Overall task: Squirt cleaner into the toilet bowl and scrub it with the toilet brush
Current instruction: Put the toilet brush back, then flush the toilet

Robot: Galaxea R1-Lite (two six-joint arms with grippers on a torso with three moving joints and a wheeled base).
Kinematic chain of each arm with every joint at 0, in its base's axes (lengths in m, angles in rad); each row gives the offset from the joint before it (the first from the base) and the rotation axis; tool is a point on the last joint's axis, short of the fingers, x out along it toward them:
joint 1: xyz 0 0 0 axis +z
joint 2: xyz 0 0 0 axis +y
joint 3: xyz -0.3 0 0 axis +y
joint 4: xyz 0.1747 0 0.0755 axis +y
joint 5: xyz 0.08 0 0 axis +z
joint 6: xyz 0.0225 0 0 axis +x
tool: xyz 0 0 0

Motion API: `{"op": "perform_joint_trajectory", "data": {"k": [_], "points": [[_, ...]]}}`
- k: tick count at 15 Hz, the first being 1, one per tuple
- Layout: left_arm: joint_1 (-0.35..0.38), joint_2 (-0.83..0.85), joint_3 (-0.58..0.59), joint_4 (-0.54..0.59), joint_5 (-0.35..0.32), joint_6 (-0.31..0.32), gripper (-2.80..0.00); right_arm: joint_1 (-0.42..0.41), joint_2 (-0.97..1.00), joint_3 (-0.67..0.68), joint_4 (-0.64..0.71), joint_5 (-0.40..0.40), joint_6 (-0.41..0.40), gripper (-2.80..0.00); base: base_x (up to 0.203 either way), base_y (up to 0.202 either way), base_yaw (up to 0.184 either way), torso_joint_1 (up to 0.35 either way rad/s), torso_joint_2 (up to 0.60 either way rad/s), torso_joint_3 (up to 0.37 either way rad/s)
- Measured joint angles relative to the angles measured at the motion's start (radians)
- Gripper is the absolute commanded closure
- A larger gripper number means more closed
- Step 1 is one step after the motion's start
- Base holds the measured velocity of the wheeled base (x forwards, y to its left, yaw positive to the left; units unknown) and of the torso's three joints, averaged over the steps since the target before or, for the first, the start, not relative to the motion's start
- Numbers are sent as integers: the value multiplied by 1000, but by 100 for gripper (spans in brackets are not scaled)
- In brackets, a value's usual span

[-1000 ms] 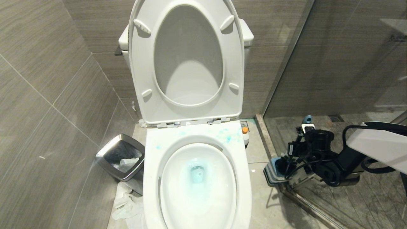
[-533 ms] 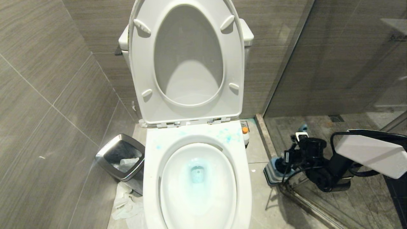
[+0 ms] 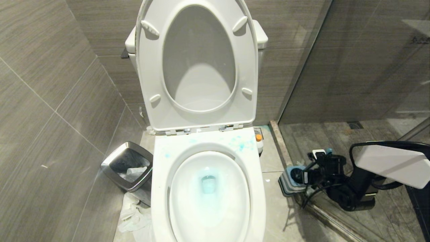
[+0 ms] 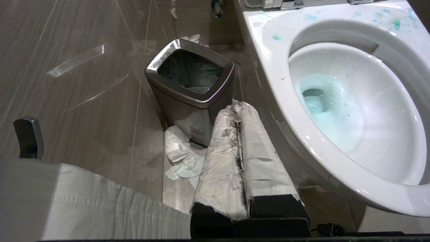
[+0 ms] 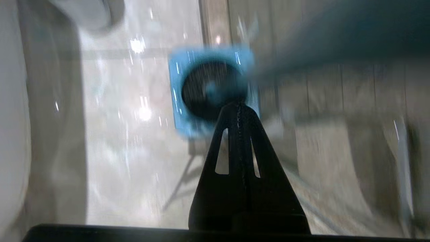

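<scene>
The toilet bowl (image 3: 161, 188) stands in the middle with its seat and lid raised. Cleaner (image 3: 240, 144) shows as turquoise splashes on the back rim and tints the water blue; a small whitish bottle with an orange top (image 3: 258, 143) stands beside the rim. The toilet brush (image 5: 201, 90) has its black head in the blue holder (image 3: 285, 181) on the floor to the right, its handle (image 5: 319, 37) leaning away. My right gripper (image 5: 238, 107) is low over the holder, shut, with nothing visible between its fingers. My left gripper (image 4: 237, 106) is shut and empty beside the bowl (image 4: 336, 161).
A steel-rimmed bin (image 3: 127, 164) stands left of the toilet, with crumpled tissue (image 3: 134, 215) on the floor in front of it. A glass shower partition (image 3: 352, 67) and its raised threshold (image 3: 278, 141) border the holder. Tiled walls close in left and behind.
My right arm has sunk toward the holder, and the brush handle's end has dropped with it. The bowl, bin and left arm have not moved.
</scene>
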Motion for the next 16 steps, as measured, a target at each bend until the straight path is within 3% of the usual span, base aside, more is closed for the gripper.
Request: {"op": "perform_joint_trajectory", "data": {"k": [8,12,16], "points": [[0,0,0,0,0,0,0,24,-352,476,-85,30,3,0,0,0,0,0,0,0],[0,0,0,1,0,-1,0,47,-638,574,-104,36,-37,0,0,0,0,0,0,0],[0,0,0,0,0,0,0,65,-958,631,-41,18,-106,0,0,0,0,0,0,0]]}}
